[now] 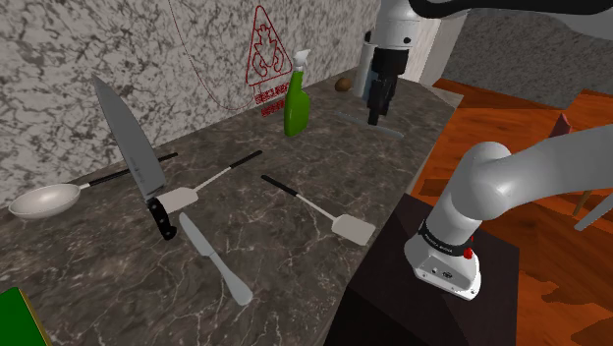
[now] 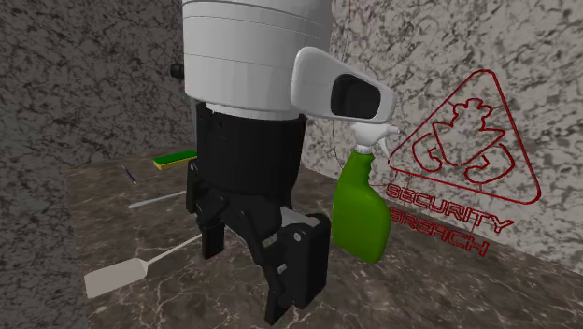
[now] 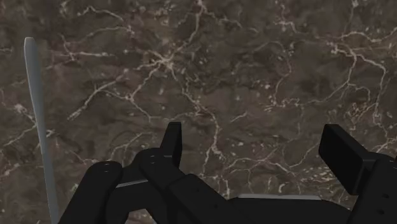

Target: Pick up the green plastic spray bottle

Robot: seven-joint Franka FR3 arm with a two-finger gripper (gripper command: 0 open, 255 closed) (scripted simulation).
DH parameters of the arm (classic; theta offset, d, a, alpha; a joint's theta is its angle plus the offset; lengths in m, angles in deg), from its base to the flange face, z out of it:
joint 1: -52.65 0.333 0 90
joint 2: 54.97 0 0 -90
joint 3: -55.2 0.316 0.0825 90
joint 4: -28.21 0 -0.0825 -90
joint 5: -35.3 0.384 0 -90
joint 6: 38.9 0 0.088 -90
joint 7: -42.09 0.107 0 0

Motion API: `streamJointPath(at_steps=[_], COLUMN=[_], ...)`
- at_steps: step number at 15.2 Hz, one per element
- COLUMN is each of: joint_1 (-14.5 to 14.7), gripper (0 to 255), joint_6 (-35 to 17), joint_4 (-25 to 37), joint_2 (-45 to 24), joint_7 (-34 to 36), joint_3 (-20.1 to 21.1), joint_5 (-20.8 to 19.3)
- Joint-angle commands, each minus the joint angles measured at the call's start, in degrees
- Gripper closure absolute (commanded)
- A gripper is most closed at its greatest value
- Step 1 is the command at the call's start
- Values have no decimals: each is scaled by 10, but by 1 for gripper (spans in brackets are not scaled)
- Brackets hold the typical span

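Observation:
The green spray bottle (image 1: 295,102) with a white trigger head stands upright near the marble wall at the back of the dark marble counter (image 1: 295,256). My black gripper (image 1: 374,113) hangs fingers-down over the counter, off to the shoulder view's right of the bottle and apart from it. In the second exterior view the bottle (image 2: 362,210) stands behind and to the right of the gripper (image 2: 250,269). In the wrist view the gripper (image 3: 254,147) is open, its fingers wide apart over bare counter with nothing between them.
A big kitchen knife (image 1: 133,147), a spoon (image 1: 44,201), two spatulas (image 1: 339,221) (image 1: 182,195) and a table knife (image 1: 216,260) lie on the counter. A small brown ball (image 1: 343,85) sits by the wall. The counter edge drops to wood floor (image 1: 550,108) at right.

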Motion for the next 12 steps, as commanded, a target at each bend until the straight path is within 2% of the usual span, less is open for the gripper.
streamJointPath(at_steps=[1,7,12], joint_1=[0,61,131], gripper=[0,0,0], joint_6=[0,-105,-162], joint_4=[0,23,88], joint_2=[0,-76,-171], joint_7=[0,-277,-512], joint_3=[0,-121,-214], joint_5=[0,-29,-2])
